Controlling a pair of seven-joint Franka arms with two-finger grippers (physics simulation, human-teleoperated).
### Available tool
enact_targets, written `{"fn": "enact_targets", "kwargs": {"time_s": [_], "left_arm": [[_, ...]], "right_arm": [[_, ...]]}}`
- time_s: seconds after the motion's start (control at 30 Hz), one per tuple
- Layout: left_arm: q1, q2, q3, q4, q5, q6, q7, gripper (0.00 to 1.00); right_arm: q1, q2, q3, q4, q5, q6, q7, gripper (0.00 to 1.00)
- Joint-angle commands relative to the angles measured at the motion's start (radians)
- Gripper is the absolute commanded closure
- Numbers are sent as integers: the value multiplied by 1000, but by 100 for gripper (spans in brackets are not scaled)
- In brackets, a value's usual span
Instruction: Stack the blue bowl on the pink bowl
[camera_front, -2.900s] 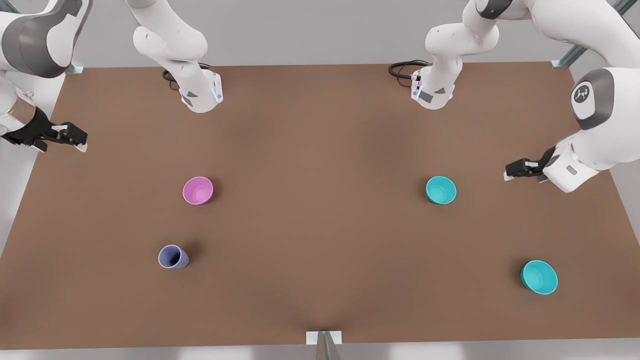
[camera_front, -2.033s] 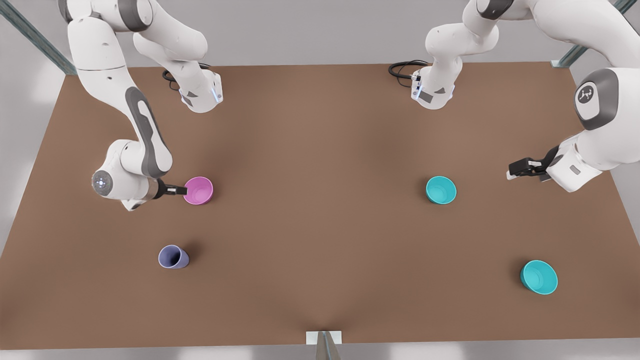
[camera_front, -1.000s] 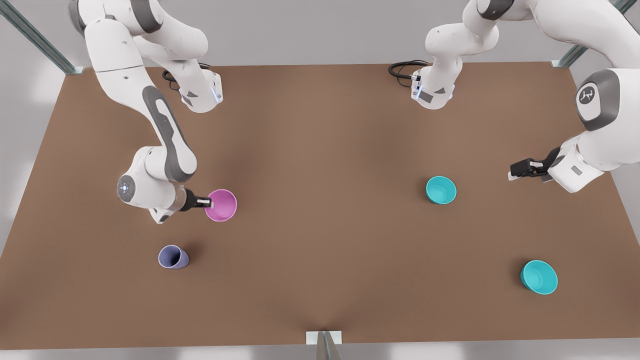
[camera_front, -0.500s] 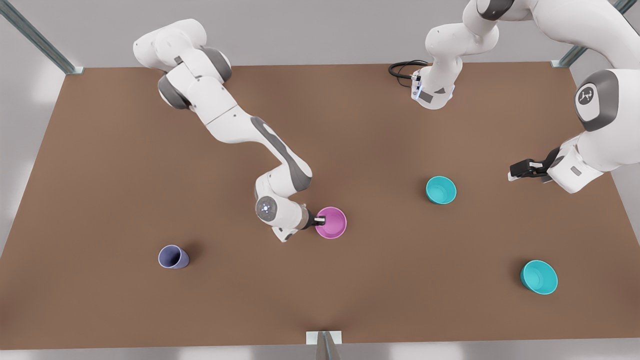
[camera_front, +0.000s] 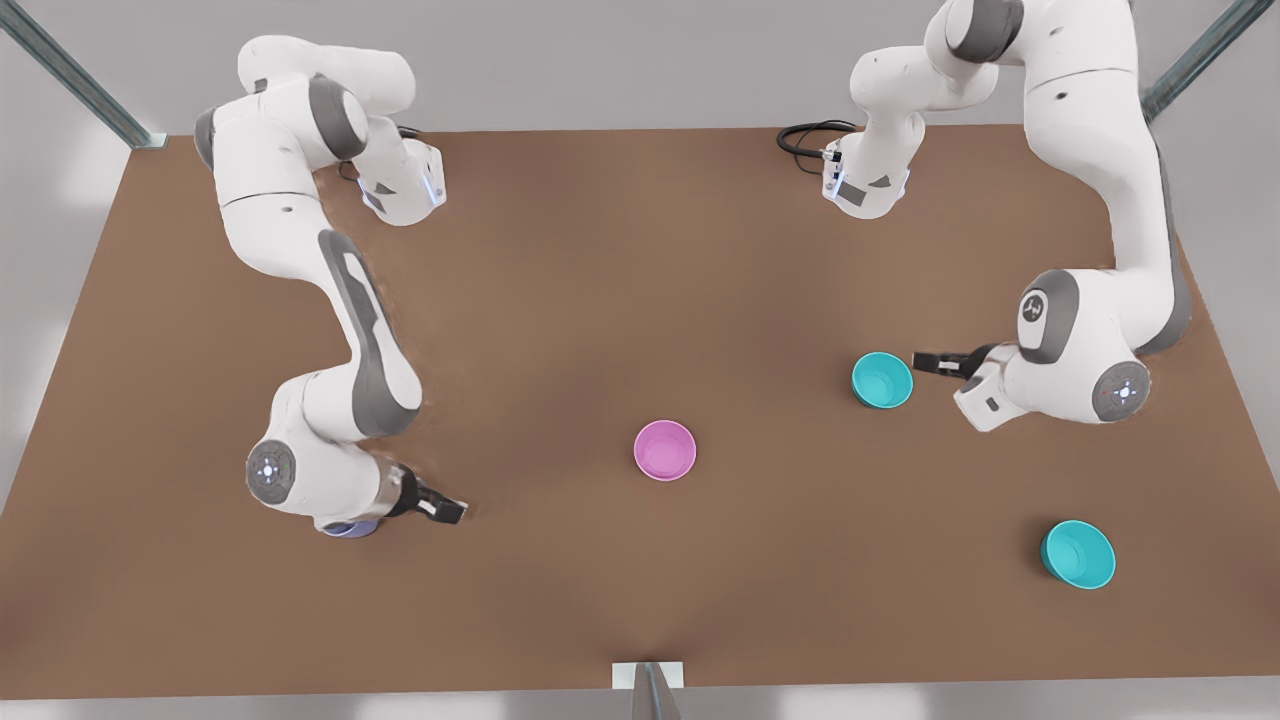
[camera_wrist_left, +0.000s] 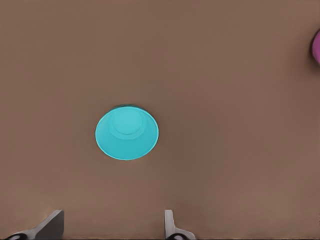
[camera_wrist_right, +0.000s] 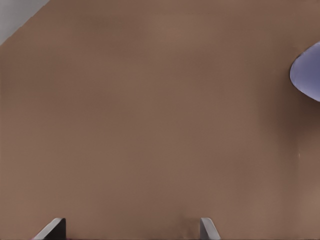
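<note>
The pink bowl (camera_front: 665, 450) stands upright in the middle of the brown table (camera_front: 640, 250), free of both arms; a sliver of this pink bowl (camera_wrist_left: 316, 46) shows in the left wrist view. The blue bowl (camera_front: 882, 380) sits toward the front view's right. My left gripper (camera_front: 924, 362) hovers just beside it, open, with nothing between its fingers. In the left wrist view the blue bowl (camera_wrist_left: 127, 133) lies ahead of the left gripper (camera_wrist_left: 112, 230). My right gripper (camera_front: 452, 510) is open and empty at the front view's lower left, also seen as the right gripper (camera_wrist_right: 130, 230).
A second, wider teal bowl (camera_front: 1078, 554) rests at the front view's lower right. The lavender-blue cup (camera_front: 345, 528) is mostly hidden under the right arm's wrist, and the cup's edge (camera_wrist_right: 306, 71) shows in the right wrist view. Both arm bases stand at the table's far side.
The right gripper brought the pink bowl to the table's middle, let it go and drew back over the cup. The left arm swung in beside the blue bowl.
</note>
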Motion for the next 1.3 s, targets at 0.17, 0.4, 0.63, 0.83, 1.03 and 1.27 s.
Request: {"fn": "enact_targets", "kwargs": {"time_s": [0.17, 0.4, 0.63, 0.83, 1.03, 1.27], "left_arm": [[15, 93, 47, -287, -56, 596, 468, 0], [6, 160, 47, -285, -90, 638, 468, 0], [9, 134, 47, -285, -93, 571, 431, 79], [-23, 82, 45, -255, -93, 569, 371, 79], [-431, 238, 34, 242, -91, 376, -365, 79], [-559, 527, 39, 610, -51, 364, -534, 79]], "right_arm": [[-173, -324, 9, 142, -225, -679, -758, 0], [-81, -627, -43, -113, -268, -585, -749, 0], [-75, -614, -41, -119, -266, -579, -749, 0], [-72, -617, -52, -126, -263, -579, -749, 0], [-66, -622, -58, -126, -263, -579, -749, 0], [-43, -617, -83, -125, -263, -579, -749, 0]]}}
